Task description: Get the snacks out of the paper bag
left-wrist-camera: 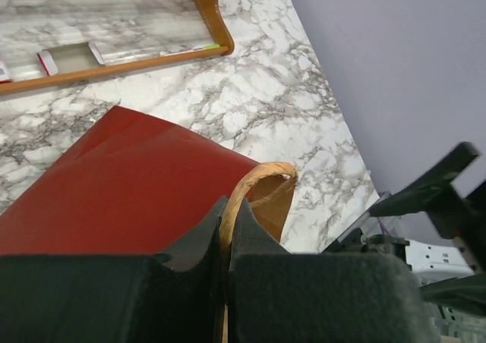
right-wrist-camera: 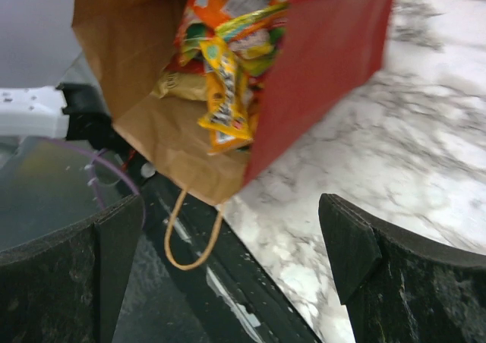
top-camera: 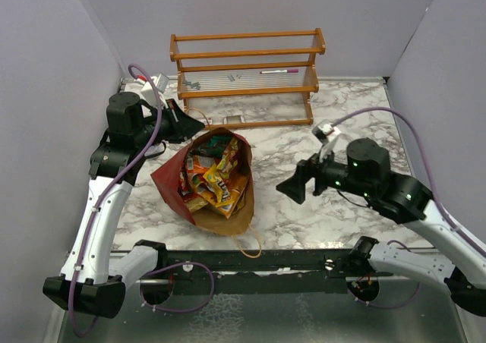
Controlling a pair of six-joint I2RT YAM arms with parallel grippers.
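The paper bag (top-camera: 171, 177), dark red outside and brown inside, lies on its side on the marble table with its mouth up and towards my right gripper. Several orange, yellow and red snacks (top-camera: 214, 177) fill the mouth. My left gripper (top-camera: 182, 123) is at the bag's far end, shut on a twine handle (left-wrist-camera: 254, 180) beside the red wall (left-wrist-camera: 129, 184). My right gripper (top-camera: 292, 185) is open and empty, right of the bag. In the right wrist view it (right-wrist-camera: 235, 259) faces the bag's mouth (right-wrist-camera: 152, 123), the snacks (right-wrist-camera: 224, 55) and the other handle loop (right-wrist-camera: 190, 237).
A wooden rack (top-camera: 247, 73) stands at the back with a pen and small items on it. A white object (top-camera: 159, 81) lies at the back left. Grey walls close three sides. The black base rail (top-camera: 250, 263) runs along the near edge.
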